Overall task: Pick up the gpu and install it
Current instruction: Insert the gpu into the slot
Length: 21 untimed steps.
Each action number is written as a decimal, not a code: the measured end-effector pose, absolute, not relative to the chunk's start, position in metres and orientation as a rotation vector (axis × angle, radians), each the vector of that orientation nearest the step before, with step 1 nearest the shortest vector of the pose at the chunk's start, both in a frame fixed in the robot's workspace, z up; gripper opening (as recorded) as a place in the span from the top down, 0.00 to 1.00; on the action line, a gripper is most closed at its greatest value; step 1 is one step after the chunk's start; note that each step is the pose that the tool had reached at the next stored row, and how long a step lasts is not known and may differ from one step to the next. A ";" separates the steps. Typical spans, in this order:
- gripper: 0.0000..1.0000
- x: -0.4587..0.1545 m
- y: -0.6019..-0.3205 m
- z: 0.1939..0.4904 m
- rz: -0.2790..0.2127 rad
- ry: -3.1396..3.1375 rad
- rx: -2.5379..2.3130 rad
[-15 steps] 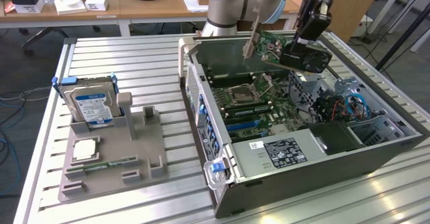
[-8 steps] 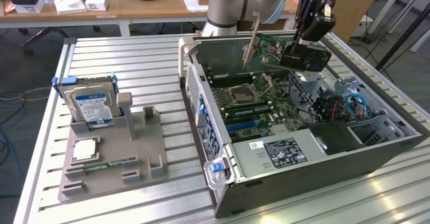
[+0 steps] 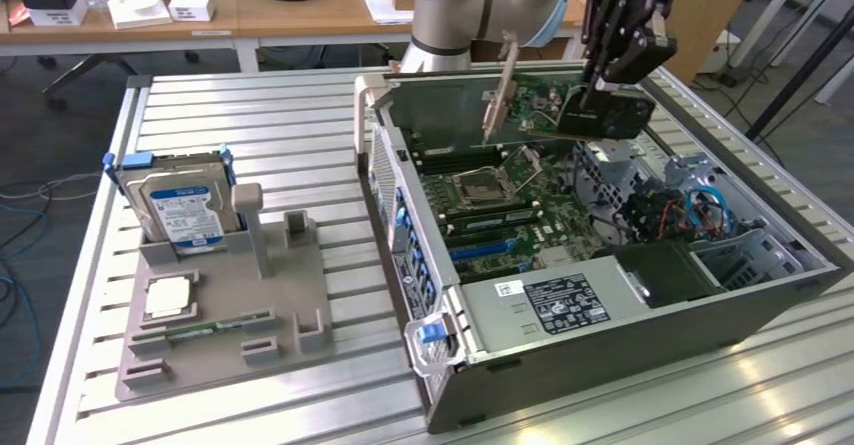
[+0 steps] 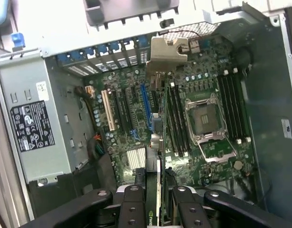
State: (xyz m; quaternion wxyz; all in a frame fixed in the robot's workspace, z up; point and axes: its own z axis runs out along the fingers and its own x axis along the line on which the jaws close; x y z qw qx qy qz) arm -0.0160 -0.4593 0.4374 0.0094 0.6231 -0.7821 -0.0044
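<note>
**A:** What was the hand (image 3: 581,90) doing at that moment?

**B:** It was closed on the gpu (image 3: 534,100). In the wrist view the fingers (image 4: 131,209) pinched the card (image 4: 159,171) edge-on, with one on either face.

**A:** And where was the gpu?

**B:** In the air above the open computer case (image 3: 400,215), over the motherboard (image 3: 527,215) and clear of it. It hung roughly upright, its silvery bracket (image 3: 505,90) towards the case's rear wall. In the wrist view the bracket (image 4: 167,54) lay just right of the row of expansion slots (image 4: 127,114), near the rear wall.

**A:** What else was in the case?

**B:** A power supply (image 3: 561,300) with a black label, at the near end.

**A:** And outside it?

**B:** To the exterior view's left, a grey parts holder (image 3: 287,295) sat on the slatted tabletop (image 3: 267,115). A hard drive (image 3: 180,210) stood upright in it. A processor (image 3: 167,295) and a narrow memory stick (image 3: 200,327) lay flat in its nearer compartments, well apart from the hand.
</note>
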 end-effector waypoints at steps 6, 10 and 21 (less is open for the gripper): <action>0.74 -0.016 -0.459 0.436 -0.011 -2.333 2.076; 0.74 -0.016 -0.459 0.435 -0.008 -2.257 2.160; 0.74 -0.016 -0.459 0.434 -0.003 -2.174 2.247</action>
